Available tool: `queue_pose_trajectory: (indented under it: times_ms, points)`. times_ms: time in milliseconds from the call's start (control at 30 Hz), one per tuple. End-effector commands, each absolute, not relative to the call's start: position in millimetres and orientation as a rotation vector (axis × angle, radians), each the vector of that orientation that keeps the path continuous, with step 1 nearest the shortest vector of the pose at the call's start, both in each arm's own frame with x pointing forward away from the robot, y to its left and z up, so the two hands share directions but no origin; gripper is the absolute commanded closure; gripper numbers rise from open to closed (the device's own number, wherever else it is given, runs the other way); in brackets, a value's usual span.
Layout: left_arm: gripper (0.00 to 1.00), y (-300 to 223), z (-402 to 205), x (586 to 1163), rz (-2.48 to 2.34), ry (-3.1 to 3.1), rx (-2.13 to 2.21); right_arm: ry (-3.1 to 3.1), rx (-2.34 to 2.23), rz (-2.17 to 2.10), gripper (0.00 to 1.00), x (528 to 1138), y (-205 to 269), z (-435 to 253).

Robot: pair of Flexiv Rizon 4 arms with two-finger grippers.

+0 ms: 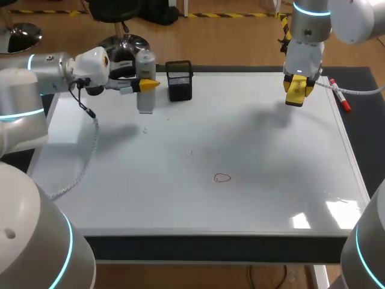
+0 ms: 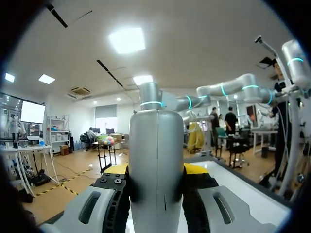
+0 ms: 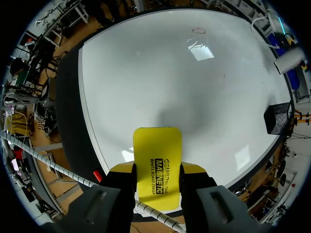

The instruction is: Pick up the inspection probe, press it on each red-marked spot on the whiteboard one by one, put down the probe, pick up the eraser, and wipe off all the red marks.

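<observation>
The inspection probe [image 1: 145, 66], a grey upright cylinder, is at the whiteboard's [image 1: 252, 205] back left, and my left gripper [image 1: 146, 85] is shut on its middle. In the left wrist view the probe [image 2: 155, 155] fills the gap between the fingers of the left gripper [image 2: 155, 171]. My right gripper [image 1: 297, 91] hangs above the board's back right, shut on the yellow eraser [image 1: 296, 93]. The eraser [image 3: 157, 165] sticks out between the right gripper's [image 3: 156, 170] fingers. One small red circle [image 1: 222, 177] is drawn near the board's middle front; this red circle [image 3: 198, 30] lies much nearer to me than the eraser.
A black mesh holder [image 1: 179, 79] stands just right of the probe at the back edge. A red-capped marker [image 1: 341, 99] lies on the board's right rim near my right gripper. A cable [image 1: 90, 144] hangs from the left arm onto the board.
</observation>
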State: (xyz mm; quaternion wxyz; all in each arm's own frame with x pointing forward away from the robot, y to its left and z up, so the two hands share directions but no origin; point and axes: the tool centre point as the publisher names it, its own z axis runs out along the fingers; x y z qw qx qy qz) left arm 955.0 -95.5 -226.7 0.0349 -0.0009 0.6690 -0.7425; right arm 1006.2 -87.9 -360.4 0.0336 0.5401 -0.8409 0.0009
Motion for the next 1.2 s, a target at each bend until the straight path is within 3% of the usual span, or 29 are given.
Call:
queue_pose_trajectory:
  times_ms: [33,967,1200]
  points:
    - [1.00,-93.4,-225.6,951.7,-2.271,2.034,-0.036,-2.584,1.664,0.007,1.00,1006.0,-88.9,-359.0]
    - [1.00,-89.2,-228.1,955.3,-2.277,2.013,-0.057,-2.584,1.664,0.007,1.00,1006.0,-88.9,-359.0]
    - [1.00,-89.2,-228.1,955.3,-2.277,2.013,-0.057,-2.505,1.842,0.049,1.00,985.7,-36.1,-350.2]
